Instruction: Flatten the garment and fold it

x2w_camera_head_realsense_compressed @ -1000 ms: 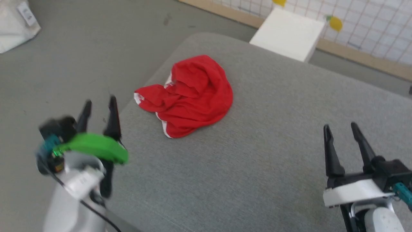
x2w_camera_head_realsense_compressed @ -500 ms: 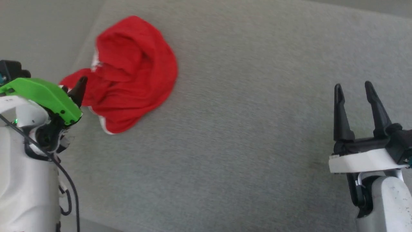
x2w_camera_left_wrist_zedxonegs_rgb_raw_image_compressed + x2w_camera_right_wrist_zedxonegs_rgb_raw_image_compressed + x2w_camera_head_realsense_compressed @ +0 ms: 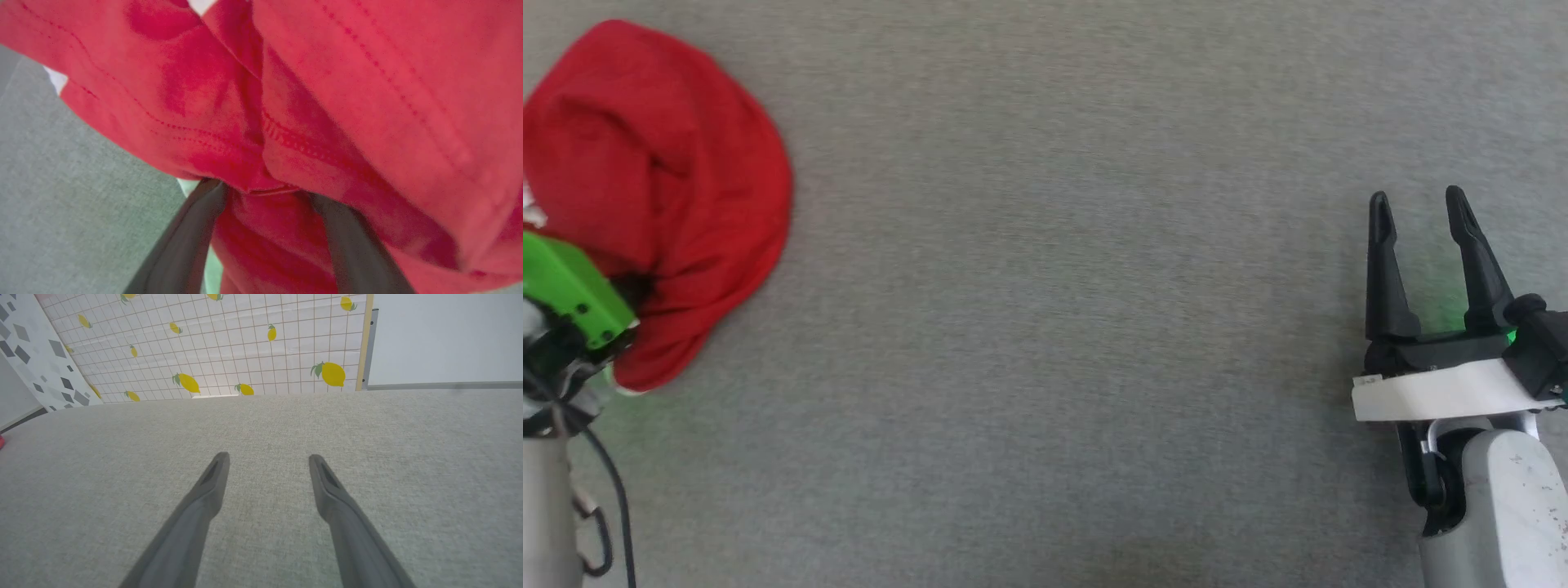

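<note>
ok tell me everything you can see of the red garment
The garment is bright red, soft cloth with stitched seams and bits of white trim. It lies in a crumpled heap, not flattened, on the grey fabric surface. The left gripper is at its edge: the spread fingers run under a fold, with cloth bunched between them.

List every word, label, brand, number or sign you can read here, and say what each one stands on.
No text can be read in these views.
garment: red cloth, folds and stitched seams; no lettering on the parts that show.
wall covering: a grid with yellow lemons, pictures and no words.
</note>
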### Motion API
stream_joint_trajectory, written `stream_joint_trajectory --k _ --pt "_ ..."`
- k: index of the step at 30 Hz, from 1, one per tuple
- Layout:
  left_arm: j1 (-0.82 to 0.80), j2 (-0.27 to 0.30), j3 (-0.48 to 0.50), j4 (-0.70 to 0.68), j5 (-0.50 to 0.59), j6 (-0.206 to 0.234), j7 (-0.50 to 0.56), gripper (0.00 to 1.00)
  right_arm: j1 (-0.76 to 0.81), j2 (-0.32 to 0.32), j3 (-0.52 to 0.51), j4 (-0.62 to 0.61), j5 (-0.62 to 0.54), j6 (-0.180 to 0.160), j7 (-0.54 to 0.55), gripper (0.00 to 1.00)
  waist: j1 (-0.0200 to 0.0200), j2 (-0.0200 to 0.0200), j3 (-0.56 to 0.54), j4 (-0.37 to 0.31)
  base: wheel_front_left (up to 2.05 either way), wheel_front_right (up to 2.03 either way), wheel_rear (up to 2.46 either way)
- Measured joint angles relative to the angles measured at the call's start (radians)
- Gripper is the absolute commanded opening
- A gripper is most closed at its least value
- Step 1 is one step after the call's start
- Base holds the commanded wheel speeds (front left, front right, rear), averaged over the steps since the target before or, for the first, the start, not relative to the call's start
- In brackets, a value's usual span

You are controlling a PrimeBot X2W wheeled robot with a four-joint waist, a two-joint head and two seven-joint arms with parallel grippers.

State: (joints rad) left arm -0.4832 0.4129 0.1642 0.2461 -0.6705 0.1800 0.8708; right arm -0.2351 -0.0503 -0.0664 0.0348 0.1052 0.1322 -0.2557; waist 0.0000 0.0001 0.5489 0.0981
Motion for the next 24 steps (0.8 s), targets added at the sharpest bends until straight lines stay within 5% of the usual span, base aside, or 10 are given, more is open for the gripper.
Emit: stream_joint_trajectory --k 3,13,19,24 --pt "0.03 0.005 0.001 -0.039 0.032 -0.017 -0.105 0.0 0.001 0.0 -0.008 0.004 0.007 0.0 0.0 1.0 0.0001 0.0 -0.006 -0.018 0.0 0.0 0.0" --pt "0.003 -0.044 -0.031 -0.054 0.238 -0.121 -0.851 0.0 0.094 0.0 -0.048 0.024 0.023 0.0 0.0 1.0 0.0001 -0.0001 -0.134 -0.034 0.0 0.0 0.0" --pt "-0.034 -0.105 -0.114 -0.074 0.29 -0.16 -1.052 0.0 0.168 0.0 -0.067 0.027 0.026 0.0 0.0 1.0 0.0 -0.0001 -0.266 -0.022 0.0 0.0 0.0" --pt "-0.078 -0.188 -0.202 -0.096 0.319 -0.185 -1.096 0.0 0.208 0.0 -0.061 0.028 0.022 0.0 0.0 1.0 0.0 -0.0001 -0.377 -0.02 0.0 0.0 0.0"
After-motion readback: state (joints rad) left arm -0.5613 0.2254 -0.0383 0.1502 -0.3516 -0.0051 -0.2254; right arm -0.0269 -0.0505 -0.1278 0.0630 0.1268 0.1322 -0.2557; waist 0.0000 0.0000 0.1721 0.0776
